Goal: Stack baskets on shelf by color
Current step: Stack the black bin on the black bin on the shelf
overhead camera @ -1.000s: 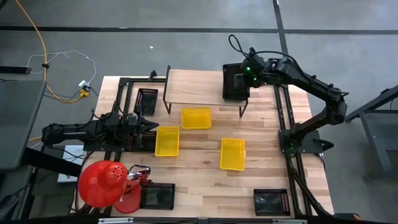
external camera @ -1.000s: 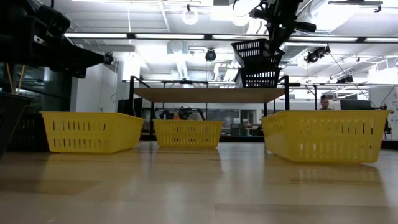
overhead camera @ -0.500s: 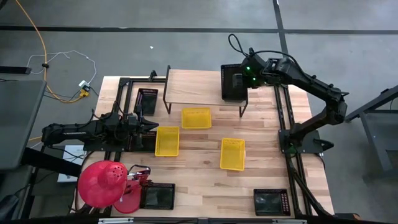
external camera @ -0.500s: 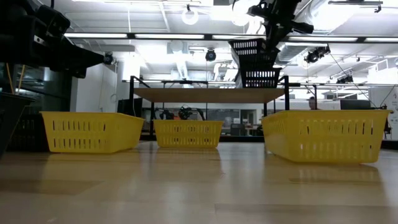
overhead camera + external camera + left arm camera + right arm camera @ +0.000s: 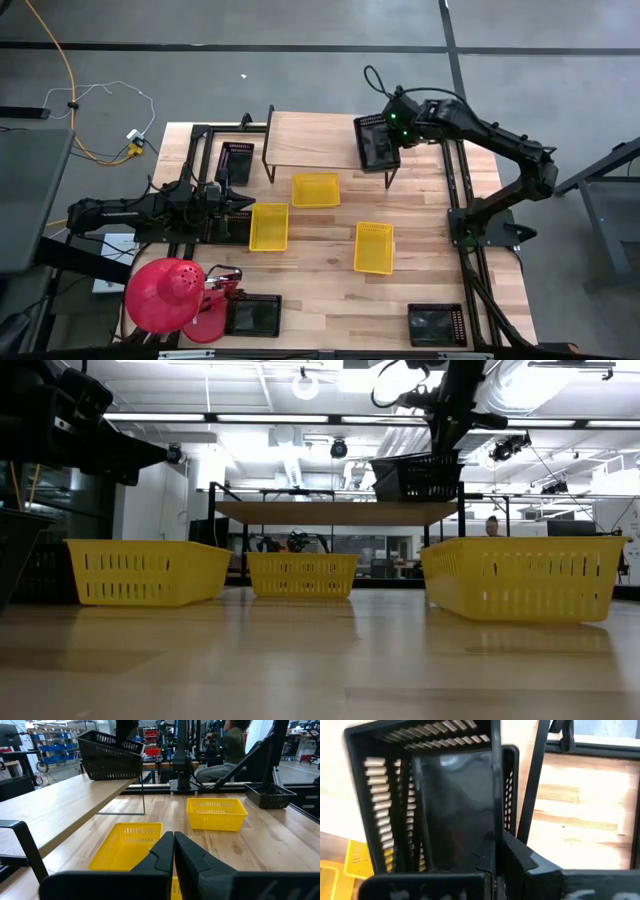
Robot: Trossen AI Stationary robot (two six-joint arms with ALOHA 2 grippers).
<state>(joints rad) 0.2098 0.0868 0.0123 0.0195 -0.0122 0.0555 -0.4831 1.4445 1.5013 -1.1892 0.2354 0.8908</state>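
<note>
Over the shelf's (image 5: 320, 140) right end, the right gripper's (image 5: 392, 128) fingers pinch the rim of a black basket (image 5: 376, 146), tilted onto another black one beneath, long axis across the plank. Three yellow baskets (image 5: 315, 189) lie below the shelf on the desk (image 5: 330, 300). Left gripper (image 5: 238, 203), fingers pressed together, waits beside them.

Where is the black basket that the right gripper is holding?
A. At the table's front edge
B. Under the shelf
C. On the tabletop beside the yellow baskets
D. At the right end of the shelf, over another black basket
D: the right gripper is shut on the black basket, at the shelf's right end, over another.
</note>
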